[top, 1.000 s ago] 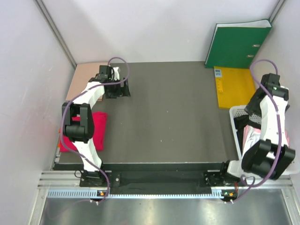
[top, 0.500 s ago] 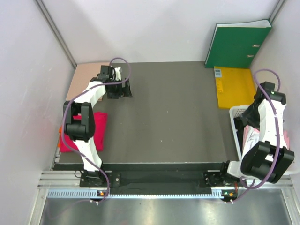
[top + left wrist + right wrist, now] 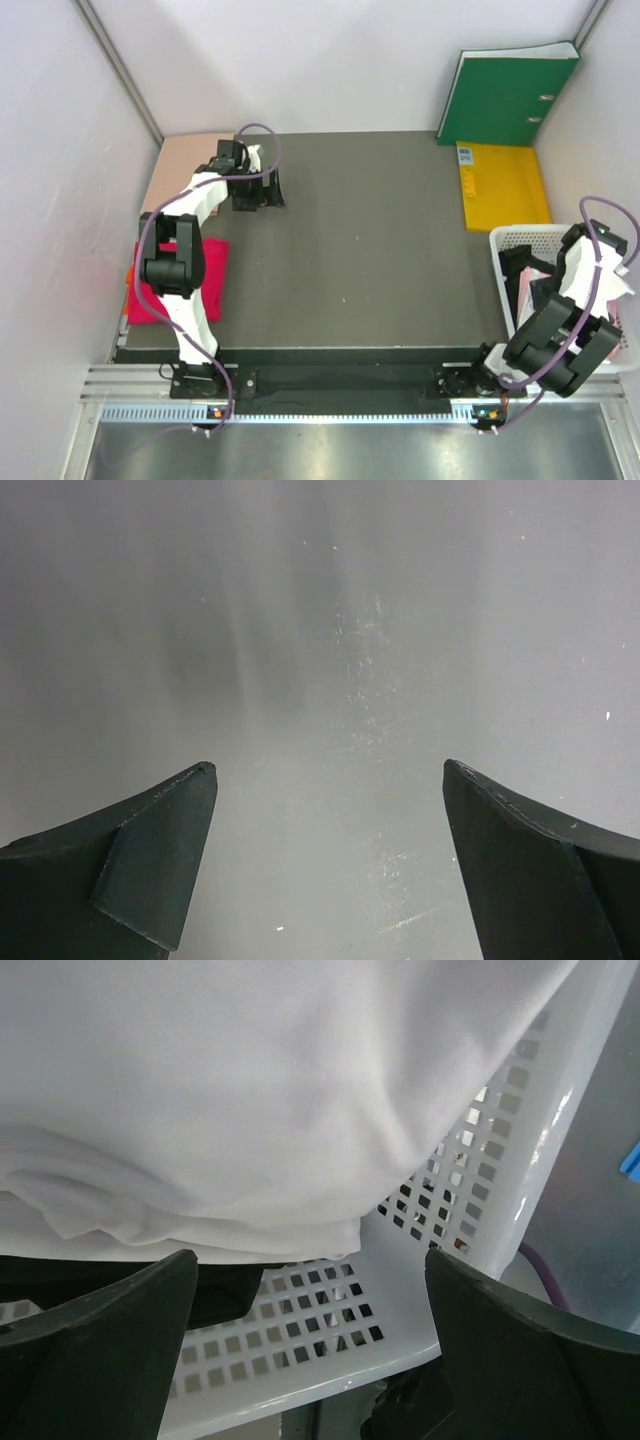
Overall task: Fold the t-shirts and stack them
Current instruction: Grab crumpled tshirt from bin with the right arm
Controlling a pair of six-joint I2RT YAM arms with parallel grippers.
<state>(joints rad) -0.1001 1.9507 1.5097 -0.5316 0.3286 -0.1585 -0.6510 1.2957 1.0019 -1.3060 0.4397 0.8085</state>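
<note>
left gripper [image 3: 264,191] over the far-left corner of the dark mat [image 3: 380,250]; crimson t-shirt [image 3: 212,268] at its left edge; right arm [image 3: 585,272] bent over the white basket [image 3: 515,236].

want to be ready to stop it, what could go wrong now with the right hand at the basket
1. The open right hand sits close over the bunched white shirt in the basket; it may pinch several layers and lift a tangle.
2. The basket's holed wall is near its fingers; one could snag there.
3. The left arm hangs over the red shirt and might ruffle it.
</note>
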